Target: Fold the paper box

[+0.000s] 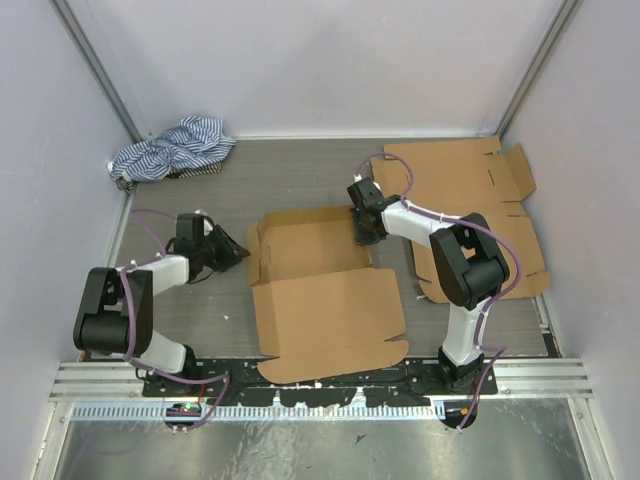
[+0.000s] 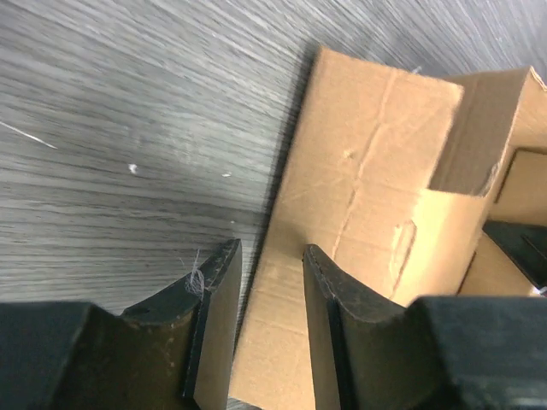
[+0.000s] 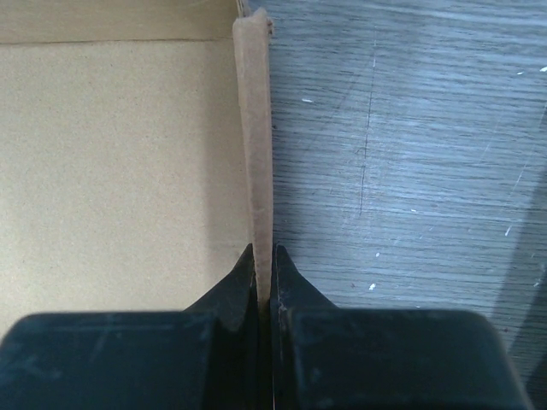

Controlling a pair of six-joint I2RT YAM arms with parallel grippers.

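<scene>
- The grey wood-grain table (image 1: 300,170) is offering open room beyond and to the left of the work; walls are closing in on three sides.
- The brown cardboard box (image 1: 320,290) is lying mid-table, half formed, with its big lid panel spreading toward the arm bases. It is probably light and stiff, bending only along its scored creases and creasing if squeezed hard, so thin upright wall edges are the best holds.
- Flat brown cardboard sheets (image 1: 470,175) are crowding the right side.
- A striped blue-and-white cloth (image 1: 175,150) is sitting in the far-left corner, well apart.
- The right gripper (image 3: 264,256) is pinching the box's right wall edge.
- The left gripper (image 2: 272,256) is hovering half spread over the left flap's edge, gripping nothing.
</scene>
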